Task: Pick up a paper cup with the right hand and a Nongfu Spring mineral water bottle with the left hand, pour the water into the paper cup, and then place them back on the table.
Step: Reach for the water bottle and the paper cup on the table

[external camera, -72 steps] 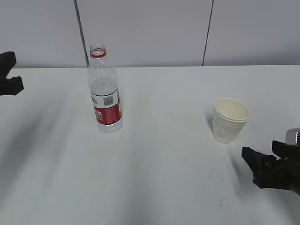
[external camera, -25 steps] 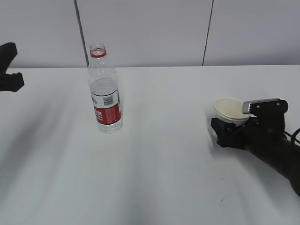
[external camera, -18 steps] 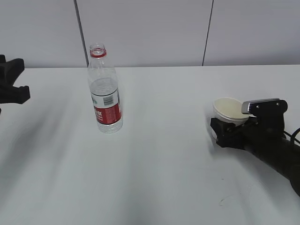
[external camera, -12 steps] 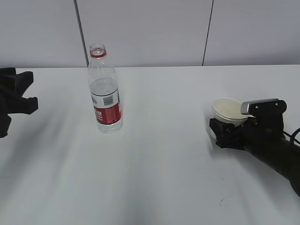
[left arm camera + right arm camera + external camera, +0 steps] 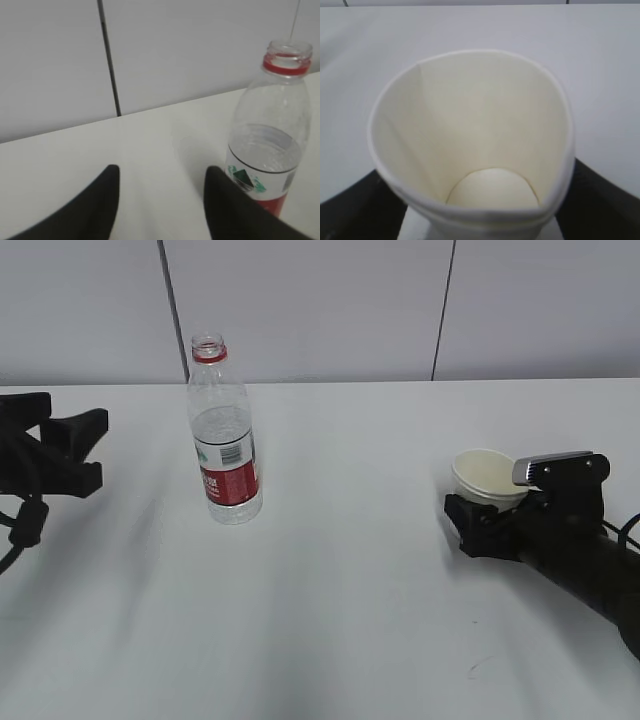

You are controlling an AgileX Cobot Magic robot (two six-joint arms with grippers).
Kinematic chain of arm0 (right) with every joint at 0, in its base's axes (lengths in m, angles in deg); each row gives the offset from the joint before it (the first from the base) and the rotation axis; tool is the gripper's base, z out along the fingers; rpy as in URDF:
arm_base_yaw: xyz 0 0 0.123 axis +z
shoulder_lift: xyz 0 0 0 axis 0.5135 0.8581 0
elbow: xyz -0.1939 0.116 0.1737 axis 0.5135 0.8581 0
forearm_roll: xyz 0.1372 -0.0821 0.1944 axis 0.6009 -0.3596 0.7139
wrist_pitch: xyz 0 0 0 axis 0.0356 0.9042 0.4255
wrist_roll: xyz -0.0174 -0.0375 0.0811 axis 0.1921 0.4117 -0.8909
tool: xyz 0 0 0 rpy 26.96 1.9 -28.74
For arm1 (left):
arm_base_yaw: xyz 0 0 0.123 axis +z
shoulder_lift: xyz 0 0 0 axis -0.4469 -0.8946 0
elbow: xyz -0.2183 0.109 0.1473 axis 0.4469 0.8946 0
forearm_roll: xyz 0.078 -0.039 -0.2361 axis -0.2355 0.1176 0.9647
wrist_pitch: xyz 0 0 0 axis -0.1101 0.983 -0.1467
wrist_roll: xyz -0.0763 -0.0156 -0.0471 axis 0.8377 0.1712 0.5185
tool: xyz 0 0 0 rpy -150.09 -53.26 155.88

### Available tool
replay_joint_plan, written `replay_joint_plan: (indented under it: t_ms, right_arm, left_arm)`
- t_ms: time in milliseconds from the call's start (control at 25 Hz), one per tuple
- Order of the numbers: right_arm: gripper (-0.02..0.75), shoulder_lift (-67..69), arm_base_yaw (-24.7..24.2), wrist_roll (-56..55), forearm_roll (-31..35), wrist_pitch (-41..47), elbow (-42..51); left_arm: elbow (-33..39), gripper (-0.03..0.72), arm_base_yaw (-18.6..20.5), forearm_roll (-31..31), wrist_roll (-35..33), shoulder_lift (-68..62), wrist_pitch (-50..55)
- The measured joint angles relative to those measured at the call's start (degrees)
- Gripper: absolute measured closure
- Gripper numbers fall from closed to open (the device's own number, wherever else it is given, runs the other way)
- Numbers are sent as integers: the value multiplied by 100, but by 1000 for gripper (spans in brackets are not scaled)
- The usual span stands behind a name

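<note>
Bottle (image 5: 224,435) left on table (image 5: 340,580); cup (image 5: 484,478) right, between pincer (image 5: 478,525) fingers.

Black arms (image 5: 580,560) (silver-grey block (image 5: 552,466) on right).

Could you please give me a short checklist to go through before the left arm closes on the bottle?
1. Bottle upright on the table: ok.
2. Bottle uncapped: ok.
3. Left gripper jaws open: ok.
4. Bottle between the left jaws: not ok, it stands off to their right.
5. Right gripper jaws around the paper cup: ok, rim still round.
6. Cup lifted off the table: cannot tell.
</note>
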Motion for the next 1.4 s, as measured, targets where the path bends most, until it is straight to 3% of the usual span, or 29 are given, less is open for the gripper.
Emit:
replay_joint_plan:
  t_ms: [120,240,480,840,1160,1400]
  right_arm:
    - [113,0,0,0,0,0,0]
    - [113,0,0,0,0,0,0]
    - [120,0,0,0,0,0,0]
    - [220,0,0,0,0,0,0]
    - [229,0,0,11,0,-3,0]
    - [230,0,0,11,0,-3,0]
  left_arm:
    - [0,177,-6,-326,213,-203,-90]
    - [0,143,-133,-447,330,-435,-227]
    - [0,133,-384,-528,355,-960,-742]
    - [-5,133,-391,-552,373,-1971,-1937]
    - [-57,133,-391,-559,377,-2537,-2442]
    - [-296,133,-410,-945,456,-3015,-2513]
